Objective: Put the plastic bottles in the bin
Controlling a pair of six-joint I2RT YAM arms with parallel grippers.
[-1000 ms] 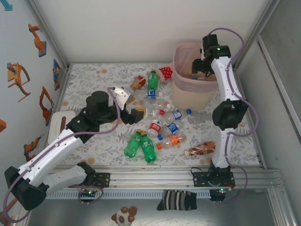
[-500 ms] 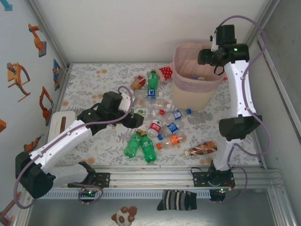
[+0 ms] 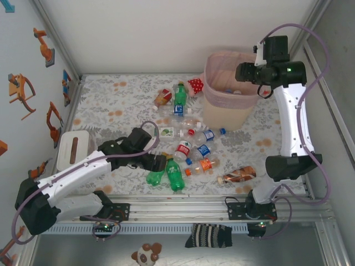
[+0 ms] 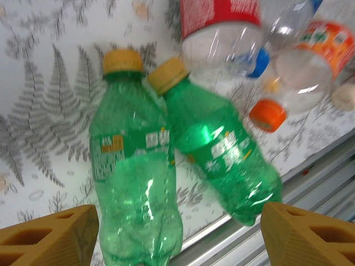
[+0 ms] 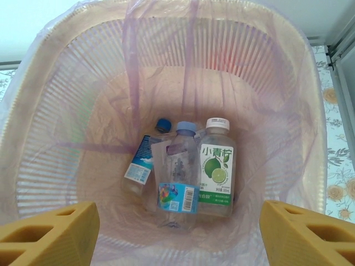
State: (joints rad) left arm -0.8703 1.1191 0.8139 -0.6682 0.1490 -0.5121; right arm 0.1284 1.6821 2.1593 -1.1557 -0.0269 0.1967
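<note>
left gripper (image 4: pixel 180 235) has dropped over the 2 green bottles (image 4: pixel 222 149) at the near edge of the table (image 3: pixel 111 100), jaws spread w/ nothing grabbed yet, right gripper (image 5: pixel 177 233) backed off the bin (image 5: pixel 50 111) open & empty, 3 bottles (image 5: pixel 216 172) inside, so prob another pick next.

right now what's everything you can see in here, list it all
bin: one, pink mesh, far right
bottles in bin: three, clear, lying at its bottom
green bottles: two, yellow caps, side by side near the front edge
other bottles: roughly ten, clear, orange, brown, one green, scattered mid-scene
red dotted item: one, beside the bin
white box: one, left side
striped sock: one, dark and pale, very front
left claw: open, over the green bottles
right claw: open, above the bin
</note>
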